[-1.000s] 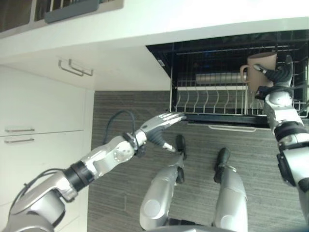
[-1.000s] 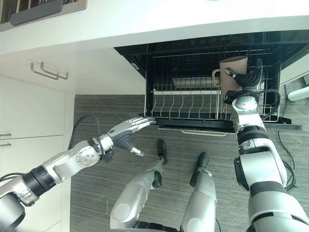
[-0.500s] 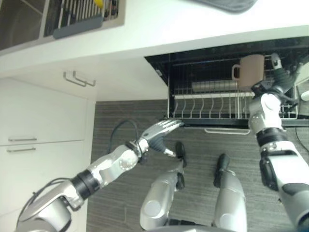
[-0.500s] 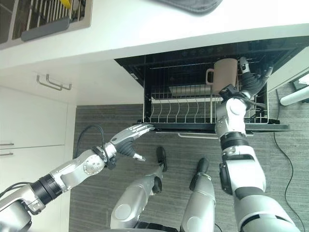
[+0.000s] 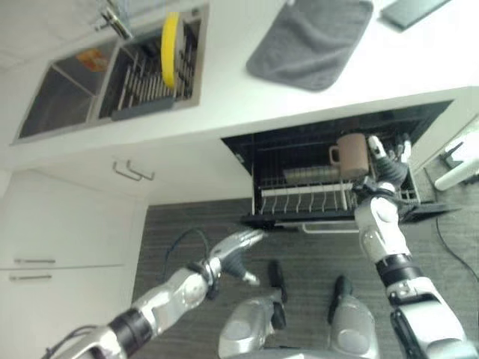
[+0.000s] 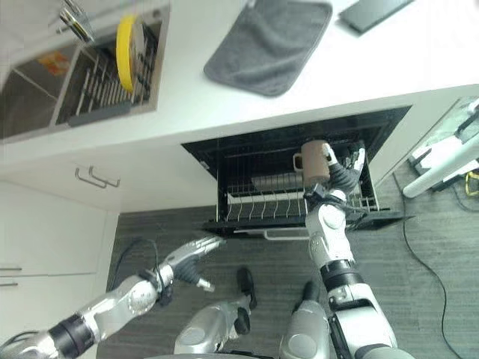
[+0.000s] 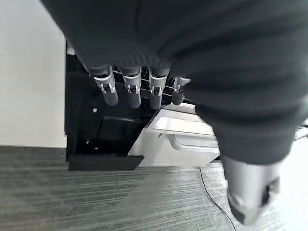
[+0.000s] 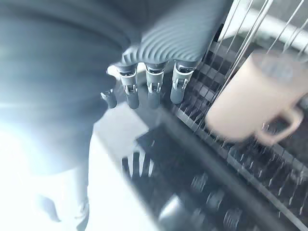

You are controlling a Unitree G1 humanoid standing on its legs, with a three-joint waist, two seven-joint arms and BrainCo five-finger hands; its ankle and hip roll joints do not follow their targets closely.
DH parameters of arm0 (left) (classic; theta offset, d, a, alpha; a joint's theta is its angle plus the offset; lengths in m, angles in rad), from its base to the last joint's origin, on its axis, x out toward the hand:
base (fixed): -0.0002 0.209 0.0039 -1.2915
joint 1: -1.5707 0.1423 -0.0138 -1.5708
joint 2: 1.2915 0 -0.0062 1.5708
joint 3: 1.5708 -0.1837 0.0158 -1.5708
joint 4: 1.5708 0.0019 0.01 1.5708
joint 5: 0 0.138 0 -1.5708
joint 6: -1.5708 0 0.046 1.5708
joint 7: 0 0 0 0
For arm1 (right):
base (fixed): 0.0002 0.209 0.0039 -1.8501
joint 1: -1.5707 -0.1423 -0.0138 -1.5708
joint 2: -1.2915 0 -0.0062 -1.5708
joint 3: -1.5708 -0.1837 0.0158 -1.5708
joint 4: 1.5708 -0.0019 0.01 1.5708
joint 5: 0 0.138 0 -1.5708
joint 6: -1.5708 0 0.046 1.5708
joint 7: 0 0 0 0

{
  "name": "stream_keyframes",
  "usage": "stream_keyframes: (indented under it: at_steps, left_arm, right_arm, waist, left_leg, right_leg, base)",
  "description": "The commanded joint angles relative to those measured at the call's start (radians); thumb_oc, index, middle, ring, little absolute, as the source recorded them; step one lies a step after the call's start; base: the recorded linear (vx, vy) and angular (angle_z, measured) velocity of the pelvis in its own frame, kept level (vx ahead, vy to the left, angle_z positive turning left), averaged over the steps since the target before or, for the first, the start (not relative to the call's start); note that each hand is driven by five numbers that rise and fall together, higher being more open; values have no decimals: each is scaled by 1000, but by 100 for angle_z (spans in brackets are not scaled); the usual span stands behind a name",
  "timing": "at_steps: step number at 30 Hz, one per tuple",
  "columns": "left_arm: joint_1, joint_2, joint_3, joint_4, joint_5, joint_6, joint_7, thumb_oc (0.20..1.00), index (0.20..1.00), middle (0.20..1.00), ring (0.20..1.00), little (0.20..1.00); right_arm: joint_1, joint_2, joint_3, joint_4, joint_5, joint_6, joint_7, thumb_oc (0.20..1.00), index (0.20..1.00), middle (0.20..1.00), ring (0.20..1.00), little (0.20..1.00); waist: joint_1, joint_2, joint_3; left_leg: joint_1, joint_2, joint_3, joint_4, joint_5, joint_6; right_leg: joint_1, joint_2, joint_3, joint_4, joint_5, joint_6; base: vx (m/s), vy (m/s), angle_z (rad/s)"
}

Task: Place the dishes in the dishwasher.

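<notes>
The brown mug (image 5: pixel 352 155) is sitting in the pulled-out dishwasher rack (image 5: pixel 329 196), handle pointing toward the robot's left, and the right hand (image 5: pixel 389 166) is just beside it with fingers straight and spread, not wrapped round anything, so I'd call the mug placed and this the let-go moment. To do it cleanly, I'd pull that hand straight back and up, away from the wire tines, so nothing clips the mug or tips it. The left hand (image 6: pixel 193 256) hangs low in front of the dishwasher's lower edge, fingers relaxed and straight, holding nothing. Looks like there's more to load: a yellow plate (image 5: pixel 171 49) stands upright in the sink rack (image 5: pixel 142 78), up on the worktop (image 5: pixel 224 75) near a grey mat (image 5: pixel 310 41).
</notes>
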Motion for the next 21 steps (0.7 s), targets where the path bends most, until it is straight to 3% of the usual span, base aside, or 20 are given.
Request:
stream_keyframes:
  at_steps: [1, 3, 4, 6, 7, 8, 10, 13, 14, 16, 19, 21]
  left_arm:
    - [-9, 13, 45, -26, -22, -8, 47, 1000, 1000, 1000, 1000, 1000]
    - [15, -2, 78, -14, -46, 3, 66, 1000, 1000, 1000, 1000, 1000]
    - [35, -13, 120, -6, -78, 17, 128, 1000, 1000, 1000, 1000, 1000]
    - [40, -19, 148, -7, -108, 15, 158, 1000, 1000, 1000, 1000, 1000]
    - [47, -26, 201, -15, -145, 11, 207, 1000, 1000, 1000, 1000, 1000]
    - [47, -27, 233, -12, -167, -3, 231, 1000, 1000, 1000, 1000, 1000]
    - [43, -56, 357, 4, -232, -92, 272, 1000, 1000, 1000, 1000, 1000]
    - [59, -86, 475, -33, -356, -184, 227, 1000, 1000, 1000, 1000, 1000]
    - [69, -108, 523, -56, -439, -249, 182, 1000, 1000, 1000, 1000, 1000]
    - [91, -142, 581, -103, -538, -316, 108, 1000, 1000, 1000, 1000, 1000]
    - [110, -205, 661, -166, -725, -406, 11, 1000, 1000, 1000, 1000, 1000]
    - [107, -218, 678, -171, -776, -431, -10, 1000, 1000, 1000, 1000, 1000]
  right_arm:
    - [12, 26, 17, -88, -7, -29, 128, 1000, 1000, 1000, 1000, 1000]
    - [80, 29, 45, -156, 3, -25, 193, 1000, 1000, 1000, 1000, 1000]
    - [151, 23, 71, -225, -35, -38, 243, 1000, 1000, 1000, 1000, 1000]
    - [182, 11, 81, -263, -82, -56, 257, 1000, 1000, 1000, 1000, 1000]
    - [225, -17, 91, -322, -212, -83, 323, 1000, 1000, 1000, 1000, 1000]
    - [246, -48, 102, -368, -257, -91, 348, 1000, 1000, 1000, 1000, 1000]
    - [304, -114, 89, -488, -241, -86, 446, 1000, 1000, 1000, 1000, 1000]
    - [341, -137, 57, -554, -146, -84, 595, 1000, 1000, 1000, 1000, 1000]
    - [351, -139, 45, -572, -101, -81, 649, 1000, 1000, 1000, 1000, 1000]
    - [361, -130, 22, -588, -52, -66, 718, 1000, 1000, 1000, 1000, 1000]
    - [364, -116, -22, -594, -41, -85, 714, 1000, 1000, 1000, 1000, 1000]
    - [364, -112, -36, -593, -41, -82, 712, 1000, 1000, 1000, 1000, 1000]
  waist:
    - [8, -80, -52]
    - [9, -92, -91]
    - [9, -102, -129]
    - [8, -106, -141]
    - [8, -111, -158]
    - [8, -115, -168]
    - [10, -133, -193]
    - [17, -153, -208]
    - [24, -162, -212]
    - [35, -172, -216]
    - [48, -188, -224]
    - [48, -191, -224]
  left_leg:
    - [71, 70, 64, 132, -186, -65]
    - [94, 75, 61, 128, -191, -66]
    - [111, 82, 58, 121, -189, -68]
    - [121, 84, 55, 116, -188, -68]
    - [131, 89, 48, 108, -186, -68]
    - [135, 92, 44, 104, -181, -69]
    - [148, 100, 25, 102, -178, -76]
    - [154, 106, 8, 101, -174, -83]
    - [157, 109, 1, 100, -172, -85]
    - [162, 114, -11, 100, -172, -90]
    - [159, 122, -28, 90, -157, -97]
    - [157, 124, -33, 90, -155, -101]
  right_leg:
    - [88, -54, -28, -154, 49, 63]
    - [119, -47, -34, -164, 40, 60]
    - [141, -41, -37, -176, 39, 57]
    - [153, -39, -40, -181, 38, 54]
    - [166, -33, -42, -188, 36, 50]
    - [170, -31, -44, -192, 38, 46]
    - [193, -24, -53, -198, 35, 40]
    - [208, -18, -64, -203, 34, 36]
    - [215, -17, -70, -208, 36, 34]
    - [226, -12, -77, -212, 36, 32]
    - [228, 1, -85, -223, 45, 26]
    - [227, 6, -82, -224, 44, 24]
  base:
    - [0, -63, 20]
    - [6, -48, 4]
    - [3, -39, -3]
    - [-25, -33, -2]
    - [-52, -37, 0]
    - [-51, -73, 10]
    - [-22, -88, 20]
    - [-9, -97, 10]
    - [8, -96, 12]
    - [9, -109, 21]
    - [-13, -118, 23]
    - [-10, -77, 20]
